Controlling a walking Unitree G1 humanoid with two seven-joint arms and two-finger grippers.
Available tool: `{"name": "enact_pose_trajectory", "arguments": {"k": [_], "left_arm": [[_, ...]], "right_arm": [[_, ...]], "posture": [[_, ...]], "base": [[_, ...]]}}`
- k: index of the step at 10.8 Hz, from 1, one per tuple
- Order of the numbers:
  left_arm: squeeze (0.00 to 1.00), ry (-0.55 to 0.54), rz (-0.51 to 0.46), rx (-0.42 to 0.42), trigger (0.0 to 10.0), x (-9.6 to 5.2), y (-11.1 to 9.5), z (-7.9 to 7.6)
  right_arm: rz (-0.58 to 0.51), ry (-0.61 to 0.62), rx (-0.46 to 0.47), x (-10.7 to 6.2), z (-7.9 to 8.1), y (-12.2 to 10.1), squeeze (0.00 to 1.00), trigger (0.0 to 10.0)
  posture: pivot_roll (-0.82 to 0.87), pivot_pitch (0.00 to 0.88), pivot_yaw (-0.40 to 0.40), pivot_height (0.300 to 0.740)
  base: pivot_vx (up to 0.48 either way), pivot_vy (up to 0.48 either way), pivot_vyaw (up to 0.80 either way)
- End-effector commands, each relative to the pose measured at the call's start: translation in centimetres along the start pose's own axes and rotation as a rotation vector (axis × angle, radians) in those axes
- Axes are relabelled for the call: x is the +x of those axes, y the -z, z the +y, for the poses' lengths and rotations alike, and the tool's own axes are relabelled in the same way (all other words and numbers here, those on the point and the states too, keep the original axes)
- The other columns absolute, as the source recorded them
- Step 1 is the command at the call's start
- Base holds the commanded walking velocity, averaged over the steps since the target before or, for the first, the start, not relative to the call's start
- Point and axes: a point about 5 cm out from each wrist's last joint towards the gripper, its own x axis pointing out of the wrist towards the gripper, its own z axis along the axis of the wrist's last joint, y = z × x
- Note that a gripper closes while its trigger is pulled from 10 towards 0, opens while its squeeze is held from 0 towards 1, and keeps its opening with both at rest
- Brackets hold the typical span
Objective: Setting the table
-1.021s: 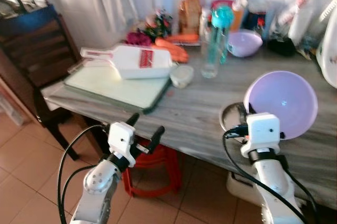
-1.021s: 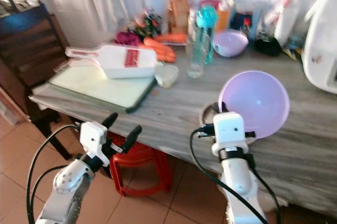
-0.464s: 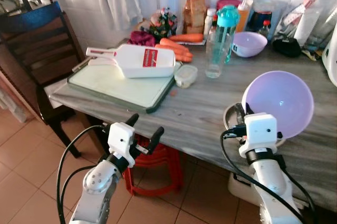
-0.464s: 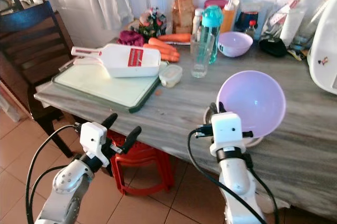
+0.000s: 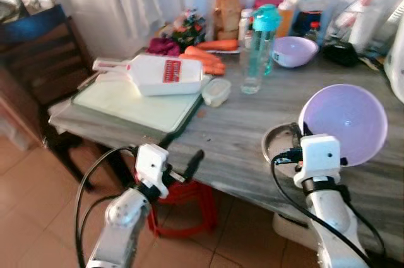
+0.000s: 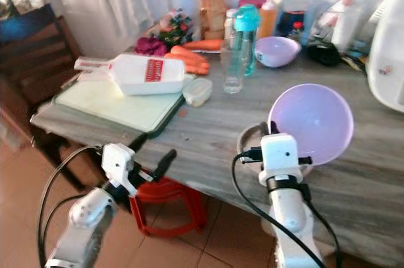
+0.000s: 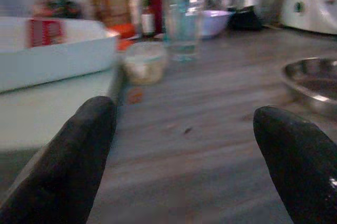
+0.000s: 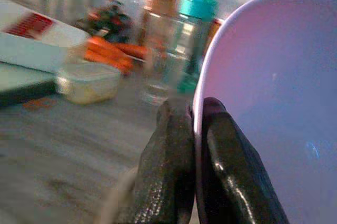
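Observation:
A lilac bowl (image 5: pixel 344 123) stands tilted on edge, and my right gripper (image 8: pixel 195 124) is shut on its rim. It hangs just over a steel dish (image 5: pixel 274 143) that lies on the grey wooden table (image 5: pixel 240 135) near its front edge. My left gripper (image 7: pixel 184 145) is open with nothing between its fingers (image 7: pixel 79 155). It is level with the table's front edge, left of the steel dish (image 7: pixel 310 79), pointing across the tabletop.
On the table's left lie a pale cutting board (image 5: pixel 139 101) and a white slicer (image 5: pixel 167 74). Behind are a small tub (image 5: pixel 216 91), a teal-capped bottle (image 5: pixel 262 41), carrots (image 5: pixel 205 60), jars and a second lilac bowl (image 5: pixel 292 50). A dark chair (image 5: pixel 38 60) stands left; a red stool (image 5: pixel 186 202) sits under the table.
The camera has swayed a little. My left gripper has edged slightly nearer the table's front edge. The right gripper still holds the bowl in the same place.

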Motion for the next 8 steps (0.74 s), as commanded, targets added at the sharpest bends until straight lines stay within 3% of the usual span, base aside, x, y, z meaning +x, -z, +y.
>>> {"name": "enact_pose_trajectory", "arguments": {"k": [1,2,8], "left_arm": [[0.0,-0.014,0.011,0.015,10.0,-0.34,-0.02,0.71],[0.0,-0.015,0.013,0.015,10.0,-0.38,0.03,0.74],[0.0,-0.01,0.013,0.013,10.0,-0.66,0.01,0.57]], "right_arm": [[-0.026,-0.021,0.008,0.25,0.61,-0.61,0.0,10.0],[-0.025,-0.024,0.008,0.25,0.68,-0.58,0.0,10.0],[-0.024,-0.046,0.002,0.16,1.14,-0.51,0.0,10.0]], "posture": [[-0.02,0.0,0.062,0.74],[-0.02,0.0,0.062,0.74],[-0.02,0.0,0.058,0.74]], "base": [[0.0,0.0,0.0],[0.0,0.0,0.0],[0.344,0.0,0.0]]}}
